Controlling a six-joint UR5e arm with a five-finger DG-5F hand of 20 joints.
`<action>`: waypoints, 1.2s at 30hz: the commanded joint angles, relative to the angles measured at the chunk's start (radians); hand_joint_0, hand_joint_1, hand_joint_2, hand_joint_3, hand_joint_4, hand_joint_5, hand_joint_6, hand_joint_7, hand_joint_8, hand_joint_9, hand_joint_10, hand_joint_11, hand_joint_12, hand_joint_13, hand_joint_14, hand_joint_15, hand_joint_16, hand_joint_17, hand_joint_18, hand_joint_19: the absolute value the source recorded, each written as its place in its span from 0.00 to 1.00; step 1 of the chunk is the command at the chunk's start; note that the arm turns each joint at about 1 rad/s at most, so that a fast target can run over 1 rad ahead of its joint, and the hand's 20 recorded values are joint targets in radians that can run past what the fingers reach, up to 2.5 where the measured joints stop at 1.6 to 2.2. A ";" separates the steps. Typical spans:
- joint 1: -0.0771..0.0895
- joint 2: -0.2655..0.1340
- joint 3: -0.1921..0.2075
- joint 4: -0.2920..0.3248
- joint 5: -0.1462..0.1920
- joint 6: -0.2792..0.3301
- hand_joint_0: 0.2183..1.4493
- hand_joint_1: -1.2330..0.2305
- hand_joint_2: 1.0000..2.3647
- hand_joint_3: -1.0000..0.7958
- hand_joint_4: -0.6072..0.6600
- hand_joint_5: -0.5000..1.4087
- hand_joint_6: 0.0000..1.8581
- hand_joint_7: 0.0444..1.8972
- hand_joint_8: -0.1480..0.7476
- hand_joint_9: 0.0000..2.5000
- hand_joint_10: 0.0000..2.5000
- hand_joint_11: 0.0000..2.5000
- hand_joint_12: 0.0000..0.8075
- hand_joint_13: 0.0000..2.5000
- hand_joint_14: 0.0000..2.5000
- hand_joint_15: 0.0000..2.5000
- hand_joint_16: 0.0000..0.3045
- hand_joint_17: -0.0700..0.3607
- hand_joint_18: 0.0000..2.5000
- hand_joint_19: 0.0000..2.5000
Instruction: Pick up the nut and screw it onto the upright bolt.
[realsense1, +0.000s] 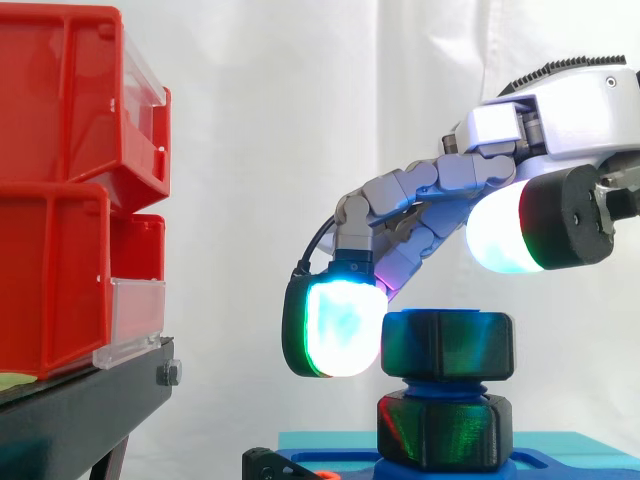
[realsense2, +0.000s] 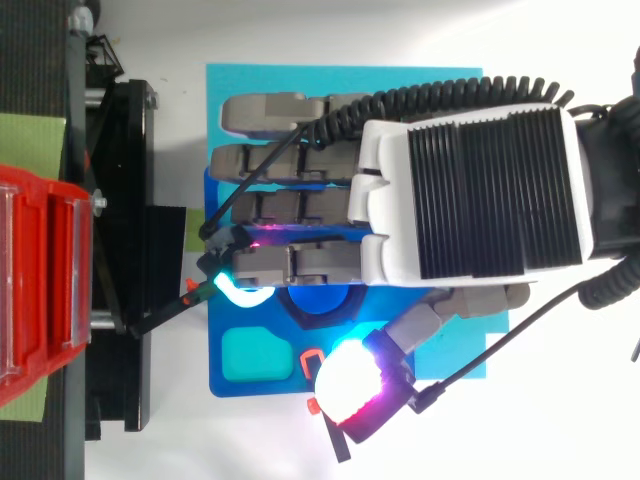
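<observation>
The nut (realsense1: 447, 345) is seated on top of the upright bolt (realsense2: 322, 302), with a band of blue thread left showing between it and the dark hex base (realsense1: 445, 432) below. It is therefore judged to be started on the thread but not yet run down. The bolt is carried by a blue plate (realsense2: 222, 385) and is set near the plate's middle, away from the corners.

The robot hand (realsense1: 560, 110) is held over the bolt, palm down, so that the nut can be reached from the side and turned. It is kept loosely open: the fingers are bent downward, and one glowing pad (realsense1: 340, 330) is laid against the nut's side that faces the red bins (realsense1: 70, 190). The thumb pad (realsense1: 495, 235) is raised above the nut and kept apart from it. Nothing is pinched or enclosed; the nut is only touched, which suggests a push to rotate it rather than a grasp.
</observation>
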 joint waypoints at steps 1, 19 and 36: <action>-0.003 -0.001 0.000 0.000 -0.003 0.000 0.22 0.69 0.00 0.28 0.56 0.28 0.27 0.73 0.43 0.27 0.00 0.00 0.36 0.17 0.00 0.00 0.10 0.32 0.00 0.00; -0.028 -0.001 0.000 -0.002 -0.044 -0.014 0.24 0.64 0.00 0.28 0.54 0.30 0.30 0.70 0.46 0.60 0.00 0.01 0.21 0.38 0.00 0.00 0.02 0.20 0.22 0.00; -0.086 0.001 0.040 -0.048 -0.108 -0.060 0.24 0.68 0.00 0.28 0.56 0.31 0.27 0.74 0.50 0.84 0.01 0.22 0.20 0.49 0.00 0.00 0.02 0.20 0.32 0.00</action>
